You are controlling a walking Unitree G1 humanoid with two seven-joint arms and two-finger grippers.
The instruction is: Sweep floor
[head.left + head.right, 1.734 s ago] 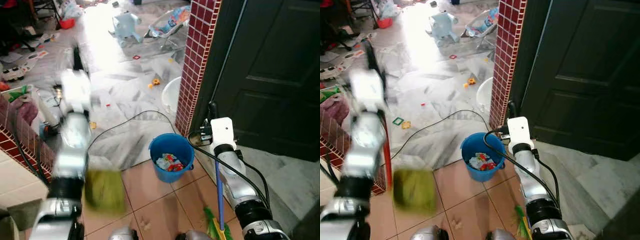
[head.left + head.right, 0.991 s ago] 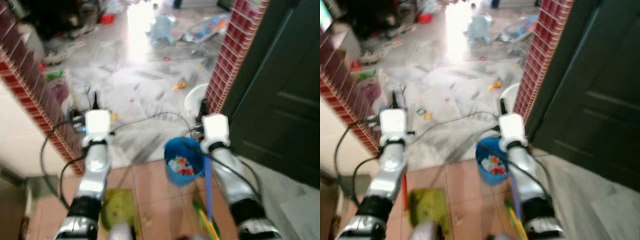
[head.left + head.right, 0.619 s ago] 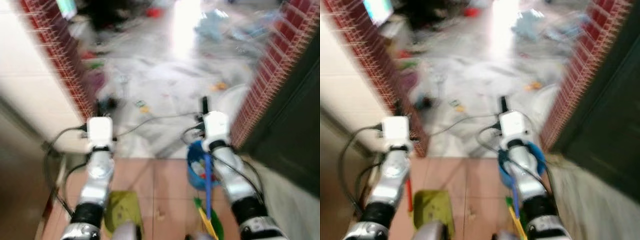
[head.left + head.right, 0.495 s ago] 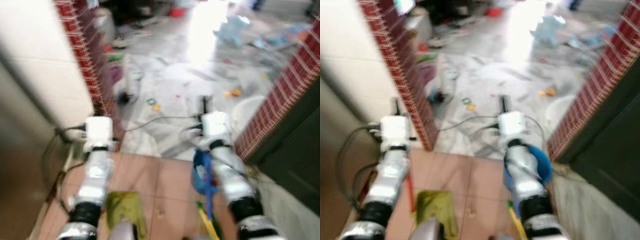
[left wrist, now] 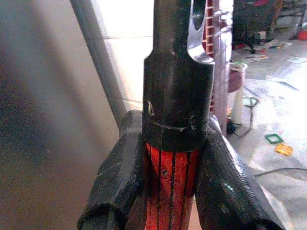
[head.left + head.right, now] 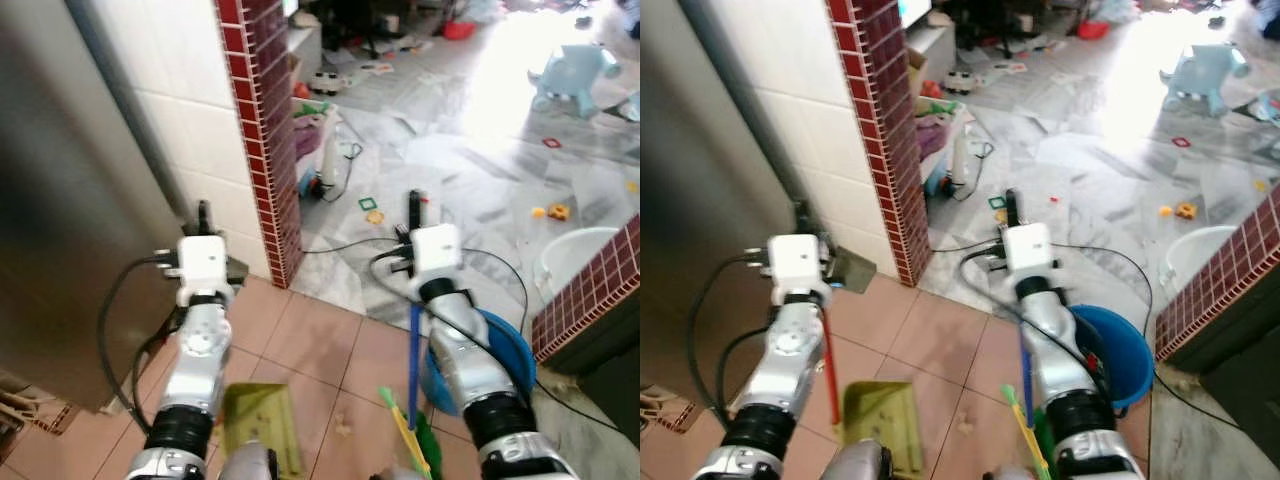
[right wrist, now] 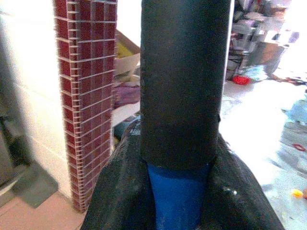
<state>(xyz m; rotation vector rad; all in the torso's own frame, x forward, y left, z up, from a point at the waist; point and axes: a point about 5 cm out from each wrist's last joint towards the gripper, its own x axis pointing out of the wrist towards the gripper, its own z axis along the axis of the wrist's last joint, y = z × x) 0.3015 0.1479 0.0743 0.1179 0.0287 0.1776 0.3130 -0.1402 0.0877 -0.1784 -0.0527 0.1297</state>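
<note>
My left gripper [image 5: 175, 191] is shut on the dustpan's red handle [image 6: 828, 372], just below its black cap. The green dustpan [image 6: 258, 432] hangs low over the terracotta tiles between my arms. My right gripper [image 7: 177, 194] is shut on the broom's blue handle [image 6: 413, 365], under its black top [image 6: 414, 205]. The broom's green and yellow bristles [image 6: 410, 442] rest near the floor by my right arm. A small scrap of debris [image 6: 341, 430] lies on the tiles between dustpan and broom.
A blue bucket [image 6: 505, 345] holding trash stands right of my right arm. A red brick pillar [image 6: 262, 130] and a steel panel [image 6: 60, 200] close off the left. Another brick pillar [image 6: 592, 300] stands right. A black cable [image 6: 340, 245], a white basin [image 6: 588, 258] and toys lie on the marble floor.
The camera has swung left: the bucket and right pillar slid right, and the left wall and steel panel came into view. Both grippers keep their hold.
</note>
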